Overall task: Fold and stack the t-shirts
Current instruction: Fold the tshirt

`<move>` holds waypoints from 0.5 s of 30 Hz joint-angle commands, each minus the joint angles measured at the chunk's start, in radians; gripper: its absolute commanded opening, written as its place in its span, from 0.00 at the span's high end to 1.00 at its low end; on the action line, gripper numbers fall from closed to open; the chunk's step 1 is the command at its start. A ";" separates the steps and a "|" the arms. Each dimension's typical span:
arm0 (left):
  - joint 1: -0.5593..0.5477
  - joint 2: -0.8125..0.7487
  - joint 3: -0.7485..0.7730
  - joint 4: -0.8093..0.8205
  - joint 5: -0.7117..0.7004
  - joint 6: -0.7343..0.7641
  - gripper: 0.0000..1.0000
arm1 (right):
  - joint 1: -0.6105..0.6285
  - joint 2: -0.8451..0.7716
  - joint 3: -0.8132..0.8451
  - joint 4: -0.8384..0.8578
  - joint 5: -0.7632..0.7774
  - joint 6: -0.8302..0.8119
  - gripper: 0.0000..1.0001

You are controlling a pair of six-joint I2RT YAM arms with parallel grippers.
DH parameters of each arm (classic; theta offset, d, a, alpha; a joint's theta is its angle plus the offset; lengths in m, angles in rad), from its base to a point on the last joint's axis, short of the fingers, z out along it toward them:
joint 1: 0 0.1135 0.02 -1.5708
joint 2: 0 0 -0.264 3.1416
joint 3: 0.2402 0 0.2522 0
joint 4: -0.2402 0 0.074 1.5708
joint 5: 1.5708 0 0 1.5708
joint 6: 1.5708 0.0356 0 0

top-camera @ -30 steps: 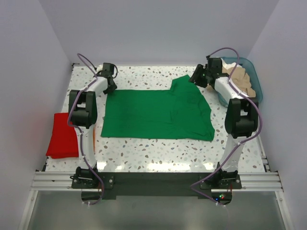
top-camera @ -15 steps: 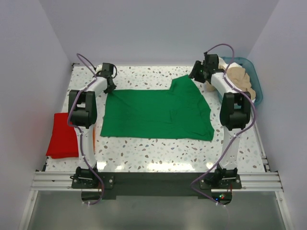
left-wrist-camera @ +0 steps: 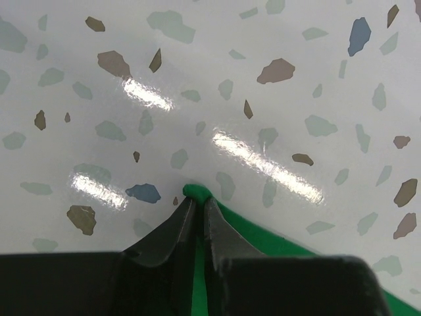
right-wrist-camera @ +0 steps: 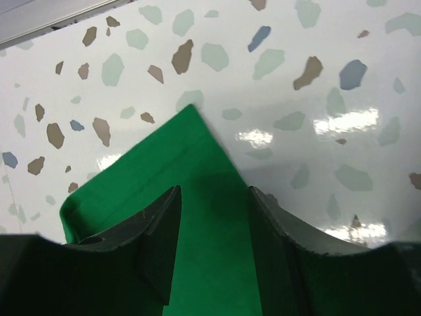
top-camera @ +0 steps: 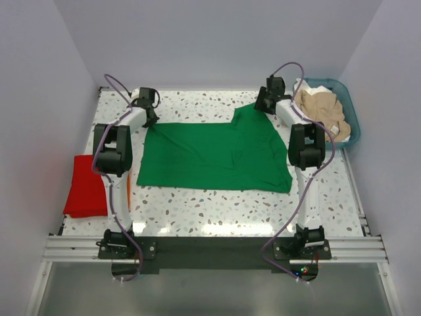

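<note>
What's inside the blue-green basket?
Crumpled beige t-shirts are piled in the basket. They cover the bottom, so anything lying under them can't be seen.

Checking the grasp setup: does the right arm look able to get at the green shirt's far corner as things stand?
Probably yes: the right tool stands open, its fingers straddling a corner of the green t-shirt, with nothing else in the way.

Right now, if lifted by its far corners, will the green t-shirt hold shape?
Probably not: the green t-shirt lies thin and flat, so it should sag between grips. Likely light; the left end effector pinches only a corner tip. It may slide on the glossy table.
</note>
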 commanded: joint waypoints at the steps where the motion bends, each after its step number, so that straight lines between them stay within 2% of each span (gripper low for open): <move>1: 0.013 -0.015 -0.034 0.003 0.021 0.013 0.88 | 0.042 0.036 0.114 -0.013 0.111 -0.037 0.51; 5: 0.013 -0.035 -0.057 0.028 0.028 0.030 0.85 | 0.064 0.092 0.199 -0.058 0.185 -0.039 0.51; 12: 0.013 -0.072 -0.076 0.061 0.019 0.064 0.63 | 0.064 0.120 0.230 -0.066 0.247 -0.044 0.50; 15: 0.013 -0.088 -0.073 0.074 0.025 0.074 0.59 | 0.064 0.117 0.222 -0.050 0.254 -0.048 0.50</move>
